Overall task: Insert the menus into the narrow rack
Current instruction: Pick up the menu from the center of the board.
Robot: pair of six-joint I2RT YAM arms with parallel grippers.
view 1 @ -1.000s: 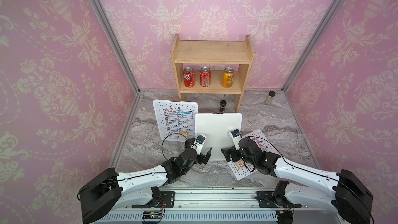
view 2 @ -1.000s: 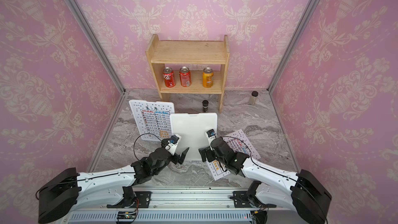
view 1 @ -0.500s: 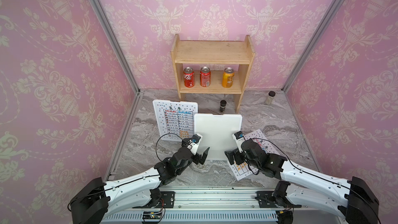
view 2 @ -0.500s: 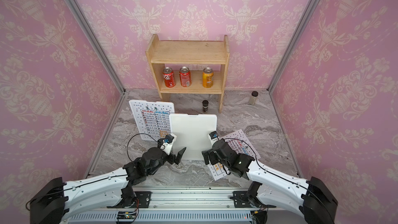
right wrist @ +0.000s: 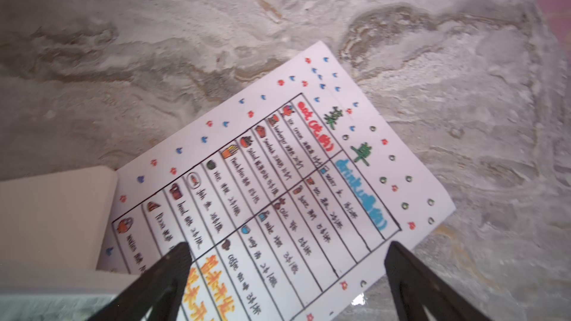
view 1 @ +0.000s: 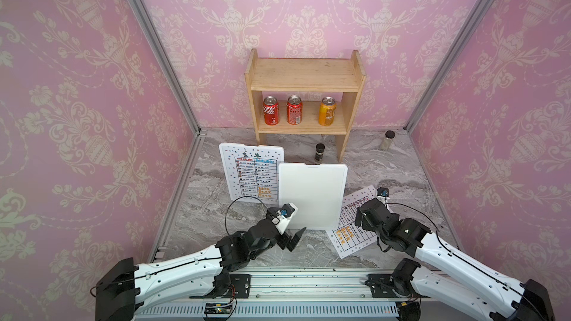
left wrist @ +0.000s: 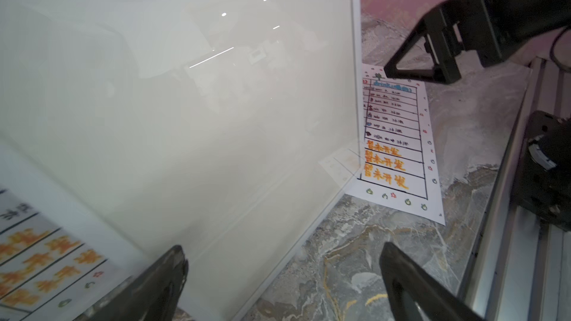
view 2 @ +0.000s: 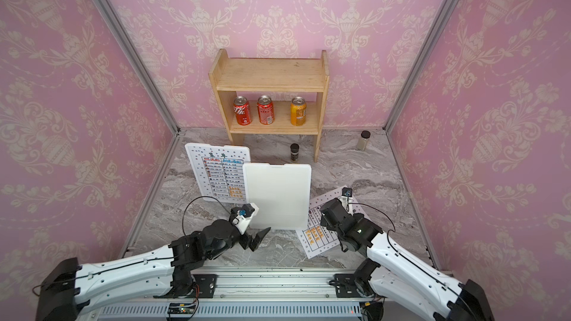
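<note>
The narrow rack [view 1: 312,196] [view 2: 278,196] is a blank white upright panel in the middle of the marble table. One menu [view 1: 255,177] stands upright in a white holder behind it to the left. The other menu [view 1: 349,233] [right wrist: 278,180] lies flat to the right, one edge tucked against the rack. My right gripper [view 1: 360,222] [right wrist: 287,247] hovers open just above this flat sheet, holding nothing. My left gripper [view 1: 290,239] [left wrist: 281,250] is open and empty at the rack's front left corner [left wrist: 185,103], well above the table.
A wooden shelf [view 1: 304,72] with three cans stands at the back wall. A dark jar [view 1: 319,152] sits by its leg and a pale jar [view 1: 387,140] at the back right. A metal rail [view 1: 293,282] runs along the front edge, with pink walls on three sides.
My right gripper has moved rightwards, away from the rack's front and over the flat menu. My left gripper has drawn back a little towards the front edge. Both stayed open.
</note>
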